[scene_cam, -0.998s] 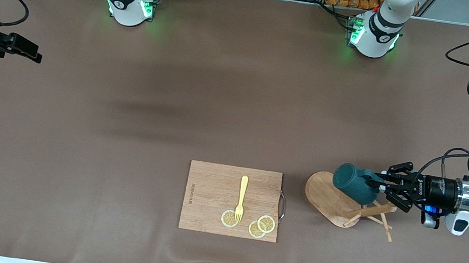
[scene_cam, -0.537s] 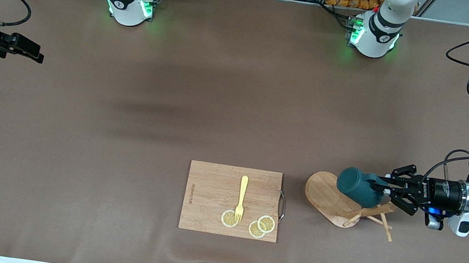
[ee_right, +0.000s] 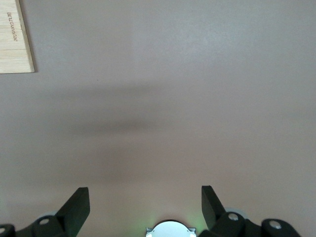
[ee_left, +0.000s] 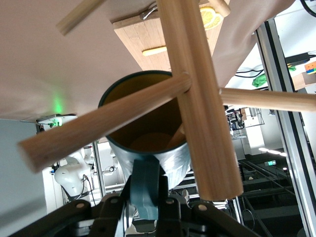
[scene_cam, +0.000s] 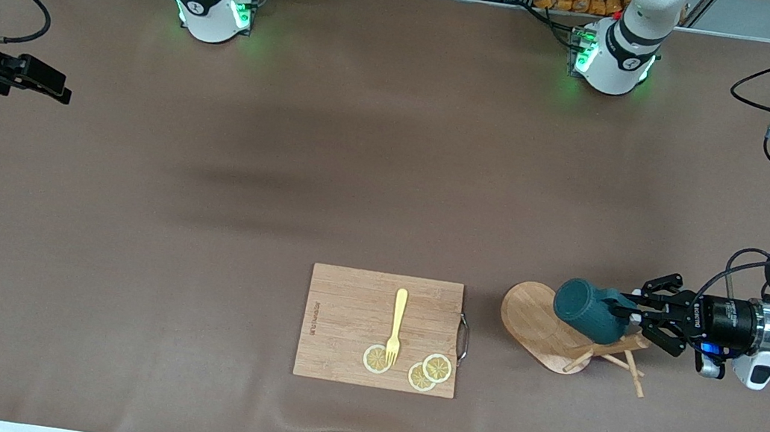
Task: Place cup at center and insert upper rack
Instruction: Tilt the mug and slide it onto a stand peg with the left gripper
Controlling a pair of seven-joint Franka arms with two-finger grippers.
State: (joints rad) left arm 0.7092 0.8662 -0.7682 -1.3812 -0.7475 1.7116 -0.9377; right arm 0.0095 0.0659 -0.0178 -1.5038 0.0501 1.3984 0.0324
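My left gripper [scene_cam: 631, 316] has its fingers clamped on the loop handle of the dark teal cup [scene_cam: 586, 309], which I hold on its side in the air at the upper pegs of the upright mug tree [scene_cam: 568, 336]. In my left wrist view the cup [ee_left: 148, 143] opens toward the tree's post [ee_left: 197, 98], and 1 thin peg [ee_left: 98, 123] crosses right in front of its rim; I cannot tell whether wood and rim touch.

I judge this to be the placing step: the cup is being put onto an upper peg of the tree. The next move calls for settling the cup on the upper peg, then opening the fingers to let it go there. The tree stands upright, its oval base flat on the worktop at the cup's 8 o'clock and its pegs splayed at 5 o'clock, so it needs no standing up.

My right gripper [scene_cam: 35, 80] waits over the right arm's end of the worktop, fingers spread wide and holding nothing; its wrist view shows the 2 fingertips [ee_right: 74, 207] above bare brown covering.

At the cup's 8 o'clock a wooden cutting board [scene_cam: 380, 328] carries a yellow fork [scene_cam: 397, 325] and 3 lemon slices [scene_cam: 429, 371]. The covering is a matte brown sheet, slightly rippled. At 12 o'clock, past the arm bases, are cables and metal framing.
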